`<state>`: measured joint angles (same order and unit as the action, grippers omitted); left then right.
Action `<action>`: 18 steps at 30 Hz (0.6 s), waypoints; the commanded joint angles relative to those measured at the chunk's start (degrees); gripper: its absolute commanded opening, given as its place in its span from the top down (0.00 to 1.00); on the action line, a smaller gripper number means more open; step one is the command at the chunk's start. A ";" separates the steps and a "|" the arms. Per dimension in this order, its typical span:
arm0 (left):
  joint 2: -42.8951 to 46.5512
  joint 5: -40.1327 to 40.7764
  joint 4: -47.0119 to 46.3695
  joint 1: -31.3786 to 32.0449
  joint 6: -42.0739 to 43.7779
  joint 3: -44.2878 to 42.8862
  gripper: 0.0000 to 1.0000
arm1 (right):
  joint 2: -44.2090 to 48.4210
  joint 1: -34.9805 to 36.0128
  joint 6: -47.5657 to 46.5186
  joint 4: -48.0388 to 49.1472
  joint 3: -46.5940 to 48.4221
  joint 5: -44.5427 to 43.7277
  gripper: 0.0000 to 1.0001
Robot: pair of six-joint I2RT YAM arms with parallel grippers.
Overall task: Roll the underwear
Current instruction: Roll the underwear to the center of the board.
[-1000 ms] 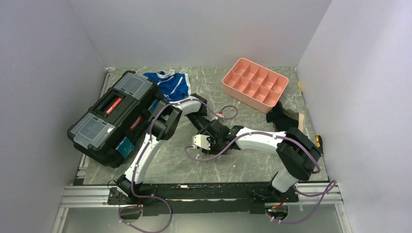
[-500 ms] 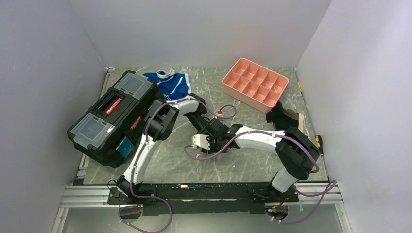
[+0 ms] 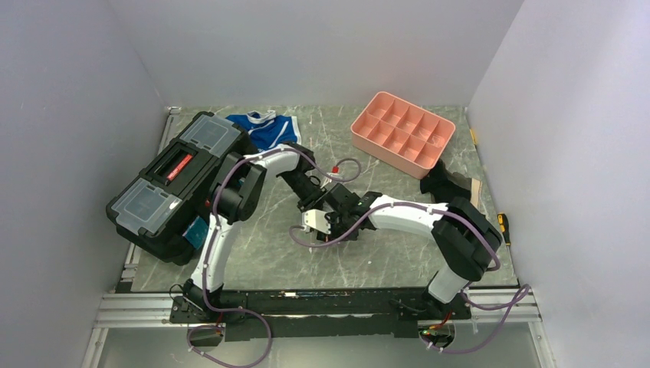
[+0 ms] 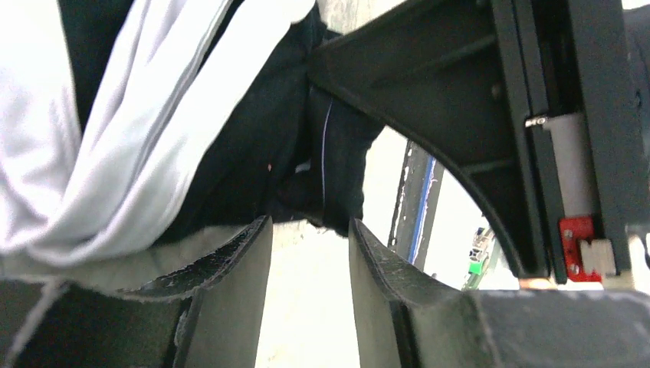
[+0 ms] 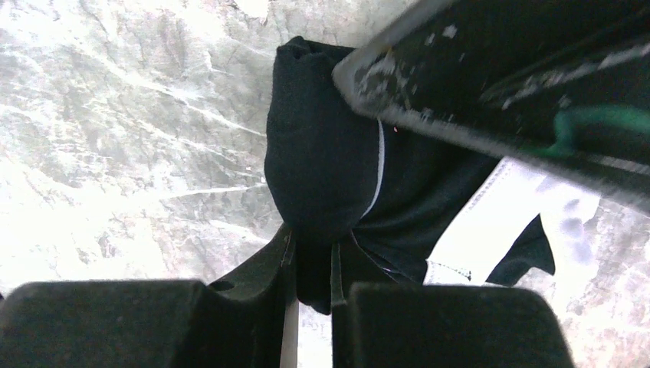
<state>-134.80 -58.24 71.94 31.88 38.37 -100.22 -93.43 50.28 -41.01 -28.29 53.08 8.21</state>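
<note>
We have the underwear [image 5: 322, 169] bunched, not yet rolled, on the near side of the pink tray [image 3: 383, 156]. Right gripper [image 5: 313, 268] pinches it; left gripper [image 4: 310, 261] parted, empty.

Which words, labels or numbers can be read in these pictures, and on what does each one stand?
No text can be read anywhere.
Toolbox: the red label on the lid and the small label on the front edge are both too small to read.
Black underwear: white stripes show, but no lettering is visible in either wrist view.
</note>
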 commanded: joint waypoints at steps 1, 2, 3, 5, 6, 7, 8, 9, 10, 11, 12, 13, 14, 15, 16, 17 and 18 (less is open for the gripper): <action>6.67 3.21 -2.68 -2.40 0.17 3.17 0.54 | -2.04 -0.49 0.17 -7.72 -0.10 6.83 1.00; 7.86 3.74 -3.48 -2.99 -0.29 4.23 0.54 | -1.99 -0.78 0.07 -8.27 0.27 7.44 1.00; 9.47 4.46 -4.53 -3.61 -0.82 5.70 0.54 | -1.95 -1.24 -0.08 -8.83 0.72 8.06 1.00; 12.92 6.10 -7.14 -5.06 -2.36 8.27 0.53 | -2.17 -2.12 -0.41 -10.30 1.85 10.21 1.00; 14.86 6.85 -8.49 -5.80 -3.04 9.53 0.53 | -2.38 -2.69 -0.59 -11.18 2.51 11.34 1.00; 16.88 7.45 -9.80 -6.70 -3.82 10.97 0.53 | -2.52 -3.23 -0.87 -12.04 3.13 12.83 1.00; 18.81 7.97 -11.23 -7.58 -4.70 12.37 0.53 | -2.72 -3.91 -1.16 -12.94 3.79 14.29 1.00; 20.79 8.04 -12.36 -8.49 -5.29 13.93 0.53 | -2.96 -4.63 -1.42 -13.83 4.57 16.18 1.00; 22.87 8.12 -13.75 -9.50 -6.08 15.60 0.53 | -3.30 -5.56 -1.87 -14.85 5.27 17.82 1.00; 25.01 8.26 -15.31 -10.46 -7.13 17.31 0.53 | -3.85 -6.55 -2.44 -16.02 6.19 19.71 1.00; 27.10 8.35 -16.54 -11.38 -7.81 19.24 0.53 | -4.66 -7.66 -2.95 -17.42 7.27 21.38 1.00; 29.40 8.80 -17.96 -12.14 -8.72 21.04 0.53 | -5.59 -8.89 -3.57 -18.78 8.53 23.10 1.00; 31.75 9.43 -19.72 -13.06 -9.49 23.19 0.53 | -6.97 -10.04 -4.50 -20.26 9.75 24.61 1.00; 34.17 10.17 -20.55 -13.67 -9.90 25.37 0.53 | -8.16 -11.19 -5.32 -21.78 11.02 25.94 1.00; 37.04 11.04 -21.90 -14.13 -10.23 27.60 0.52 | -9.41 -12.34 -6.32 -23.42 12.46 27.17 1.00; 39.62 12.21 -24.04 -14.40 -10.69 30.04 0.52 | -10.95 -13.32 -7.25 -25.10 13.97 28.19 1.00; 42.52 13.80 -25.73 -14.51 -10.98 32.44 0.52 | -12.53 -14.27 -7.99 -26.65 15.73 28.97 1.00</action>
<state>-101.78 -48.51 54.15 17.93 30.24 -74.61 -101.65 39.35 -44.40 -45.56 63.22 29.26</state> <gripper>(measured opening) 0.475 0.139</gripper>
